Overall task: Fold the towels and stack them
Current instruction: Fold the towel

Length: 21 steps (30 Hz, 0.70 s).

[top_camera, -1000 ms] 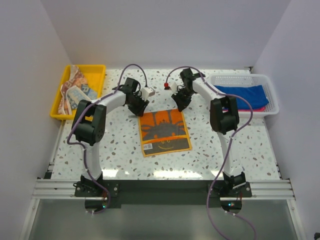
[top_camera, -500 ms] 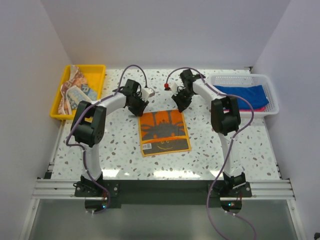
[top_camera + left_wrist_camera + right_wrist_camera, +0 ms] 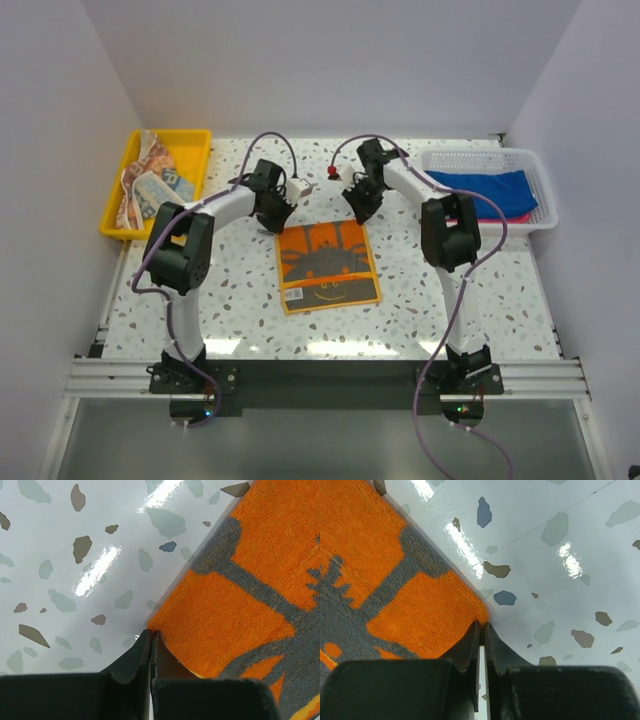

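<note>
Speckled counter (image 3: 240,290) below, and the orange towel (image 3: 328,262) lies flat on it, spread from both tools back toward the arm bases. The left tool (image 3: 276,212) sits on the towel's far left corner and the right tool (image 3: 362,210) on its far right corner. Both are squeezed to a sliver, each nipping its own corner of the cloth. The towel's long axis runs away from the tools toward the bases, skewed a touch. Its far short edge spans from one tool to the other. The overhead view alone shows the whole rectangle with its dark print, plus the blue towel (image 3: 490,190) over a pink towel (image 3: 520,213) in the white basket (image 3: 530,165) out beyond the right tool. It also shows a printed towel (image 3: 148,180) bunched in the yellow tray (image 3: 195,140) out beyond the left tool. Down at the left wrist, the left tool (image 3: 150,635) has its tips together right on the towel's (image 3: 240,595) point. At the right wrist, the right tool (image 3: 482,627) meets the orange pile (image 3: 380,570) the same way, a detail the overhead cannot resolve.
</note>
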Tool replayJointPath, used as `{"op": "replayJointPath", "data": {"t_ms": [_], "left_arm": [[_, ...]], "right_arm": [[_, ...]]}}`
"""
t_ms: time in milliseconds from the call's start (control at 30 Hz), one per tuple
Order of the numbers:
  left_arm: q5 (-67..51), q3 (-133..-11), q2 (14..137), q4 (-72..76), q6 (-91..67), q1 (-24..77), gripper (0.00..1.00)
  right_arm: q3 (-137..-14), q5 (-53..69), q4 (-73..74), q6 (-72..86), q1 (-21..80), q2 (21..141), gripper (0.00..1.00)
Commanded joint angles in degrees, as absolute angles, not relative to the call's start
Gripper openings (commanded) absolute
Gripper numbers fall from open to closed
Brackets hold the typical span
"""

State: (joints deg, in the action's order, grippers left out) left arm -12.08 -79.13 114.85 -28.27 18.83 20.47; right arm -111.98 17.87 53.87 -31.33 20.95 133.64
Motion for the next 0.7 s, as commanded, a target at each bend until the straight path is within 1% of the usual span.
{"op": "replayJointPath", "data": {"t_ms": [0,133,200,400,667], "left_arm": [[-7.8,-81.8,117.1,-34.6,19.1,20.5,0.00],[-4.3,-84.2,115.8,-33.4,19.0,20.5,0.00],[-3.0,-83.4,113.8,-31.0,18.5,20.5,0.00],[-0.2,-76.1,105.9,-23.5,15.8,20.6,0.00],[2.9,-68.2,97.7,-22.6,9.2,22.8,0.00]], "right_arm": [[-113.2,15.1,51.6,-27.6,21.0,128.1,0.00],[-110.8,12.5,46.0,-24.5,21.3,123.9,0.00],[-108.5,10.1,42.9,-23.4,21.6,122.3,0.00],[-100.8,6.8,37.4,-22.0,22.5,115.7,0.00],[-91.3,1.8,34.2,-19.6,22.7,109.6,0.00]]}}
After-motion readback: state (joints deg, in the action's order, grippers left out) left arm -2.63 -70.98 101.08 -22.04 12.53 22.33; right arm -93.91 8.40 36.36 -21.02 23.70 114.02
